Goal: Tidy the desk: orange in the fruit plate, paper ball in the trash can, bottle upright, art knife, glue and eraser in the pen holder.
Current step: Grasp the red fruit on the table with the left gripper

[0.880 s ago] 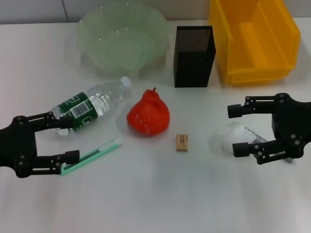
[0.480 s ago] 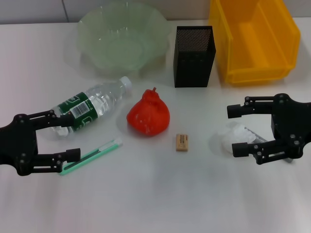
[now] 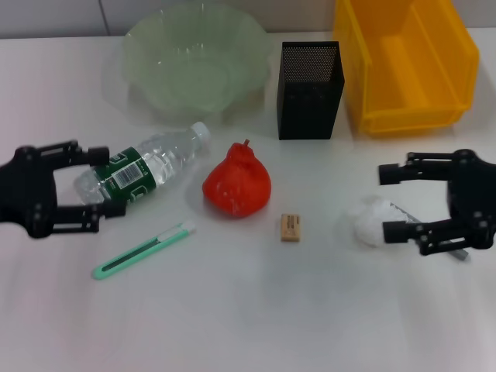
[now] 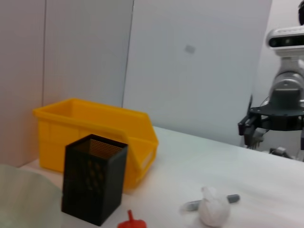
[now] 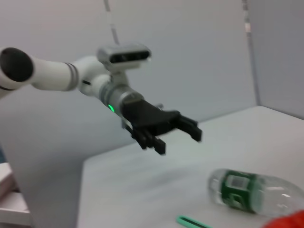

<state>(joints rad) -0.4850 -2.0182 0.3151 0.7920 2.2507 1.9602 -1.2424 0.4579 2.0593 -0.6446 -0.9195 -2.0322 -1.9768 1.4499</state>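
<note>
White desk [image 3: 248,310]. Yellow bin [image 3: 403,62] at far right, w/ the black mesh pen holder [image 3: 308,89] just beside it on the robot's left. Pale green fruit plate [image 3: 194,58] at far centre-left, nothing in it.

Left gripper [image 3: 105,182] wide open; its fingers are up in the air, clear of the bottle [image 3: 143,174]; nothing held. Right gripper [image 3: 391,203] also wide open, nothing held, its fingertips up in the air, well clear of the paper ball [image 3: 370,221] on the robot's right side.

Bottle lies on its side, clear, white cap pointing toward the plate; green label w/ a white barcode patch, text too small to read. Orange [image 3: 236,184] is a red-orange fruit w/ a stem, on the desk mid-table betw. bottle and eraser. White paper ball sits on the desk, w/ a grey glue stick [image 3: 407,221] lying behind it, partly hidden by the gripper. Green art knife [image 3: 143,249] lies flat nearer the robot than the bottle, apart from it. Small tan eraser [image 3: 291,227] lies near the orange; has dark print, unreadable.
</note>
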